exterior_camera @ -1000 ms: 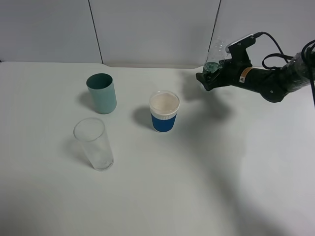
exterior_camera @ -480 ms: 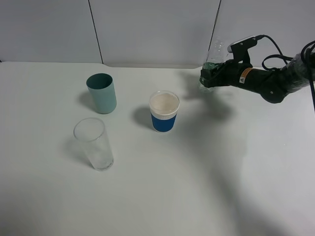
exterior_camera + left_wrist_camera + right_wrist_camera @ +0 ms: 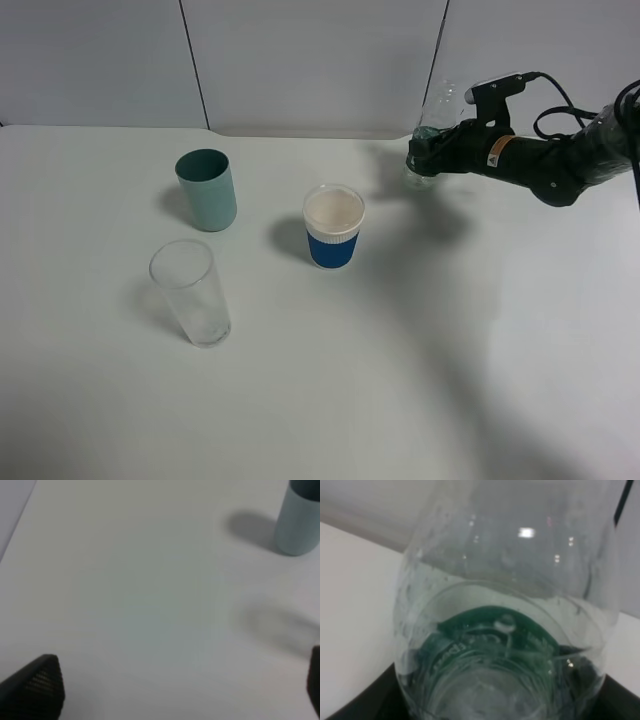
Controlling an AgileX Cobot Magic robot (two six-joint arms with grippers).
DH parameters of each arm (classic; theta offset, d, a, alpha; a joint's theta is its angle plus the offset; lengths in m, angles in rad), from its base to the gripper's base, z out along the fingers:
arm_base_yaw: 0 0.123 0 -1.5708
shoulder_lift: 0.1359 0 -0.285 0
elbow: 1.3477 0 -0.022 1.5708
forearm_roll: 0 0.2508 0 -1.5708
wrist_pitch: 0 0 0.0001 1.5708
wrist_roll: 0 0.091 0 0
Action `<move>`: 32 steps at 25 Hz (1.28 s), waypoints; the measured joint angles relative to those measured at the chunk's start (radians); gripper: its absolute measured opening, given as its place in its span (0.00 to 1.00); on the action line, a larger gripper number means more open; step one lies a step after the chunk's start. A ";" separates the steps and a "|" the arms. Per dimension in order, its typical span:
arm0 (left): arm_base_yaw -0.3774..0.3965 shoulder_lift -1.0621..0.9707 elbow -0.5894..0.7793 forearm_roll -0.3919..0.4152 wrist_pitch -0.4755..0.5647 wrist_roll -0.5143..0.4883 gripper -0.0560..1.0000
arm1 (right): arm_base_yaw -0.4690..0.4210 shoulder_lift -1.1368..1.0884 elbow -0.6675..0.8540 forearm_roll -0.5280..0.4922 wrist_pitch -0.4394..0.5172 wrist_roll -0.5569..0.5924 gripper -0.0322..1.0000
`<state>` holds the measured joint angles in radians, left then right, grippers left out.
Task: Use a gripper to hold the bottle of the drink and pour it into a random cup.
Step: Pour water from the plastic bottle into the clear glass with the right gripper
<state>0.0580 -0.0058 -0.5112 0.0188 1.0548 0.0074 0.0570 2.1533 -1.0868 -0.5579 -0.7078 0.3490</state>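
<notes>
The bottle of the drink (image 3: 434, 112) is clear with a green label and stands about upright at the far right of the table. My right gripper (image 3: 424, 158) is shut on its lower body. In the right wrist view the bottle (image 3: 505, 605) fills the frame, with clear liquid and the green label inside, and dark jaws show at both lower corners. The cup (image 3: 191, 292), a tall clear glass tumbler, stands at the front left, far from the bottle. My left gripper (image 3: 175, 687) is open and empty over bare table; it is out of the exterior high view.
A teal cup (image 3: 207, 189) stands behind the tumbler and also shows in the left wrist view (image 3: 299, 520). A white paper cup with a blue band (image 3: 333, 226) stands mid-table, between the bottle and the tumbler. A grey panel wall (image 3: 320, 60) runs behind the table.
My right arm has levelled out slightly at the bottle. The bottle is still about upright. The cups have not moved.
</notes>
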 joint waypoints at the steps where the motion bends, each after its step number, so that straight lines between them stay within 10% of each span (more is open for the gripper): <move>1: 0.000 0.000 0.000 0.000 0.000 0.000 0.98 | 0.006 -0.017 0.000 0.000 0.025 0.000 0.56; 32: 0.000 0.000 0.000 0.000 0.000 0.000 0.98 | 0.431 -0.391 -0.027 -0.020 0.573 0.078 0.56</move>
<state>0.0580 -0.0058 -0.5112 0.0188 1.0548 0.0074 0.4880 1.7619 -1.1138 -0.5778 -0.1350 0.4274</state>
